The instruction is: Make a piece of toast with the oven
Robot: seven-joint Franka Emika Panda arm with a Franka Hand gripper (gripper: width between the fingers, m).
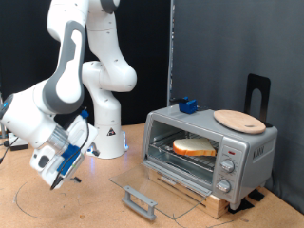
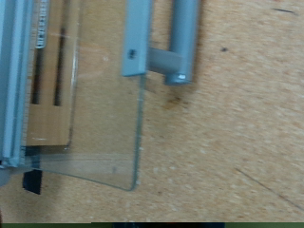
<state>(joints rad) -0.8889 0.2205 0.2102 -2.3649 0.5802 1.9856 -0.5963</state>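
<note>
Hand (image 1: 59,163), gripper open, hovers beside open glass door (image 1: 147,185); toast (image 1: 194,147) sits on oven (image 1: 209,142) rack; door-closing step, judged, calls for reaching door handle (image 2: 161,38).

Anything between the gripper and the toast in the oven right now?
Nothing visible. The oven has its glass door folded down flat, the toast lies exposed on the rack, and the gripper hangs off to the exterior view's left over bare table.

Open glass door (image 2: 104,104) (lying flat), grey handle (image 2: 161,43), wooden tabletop (image 2: 228,133) beneath
</note>
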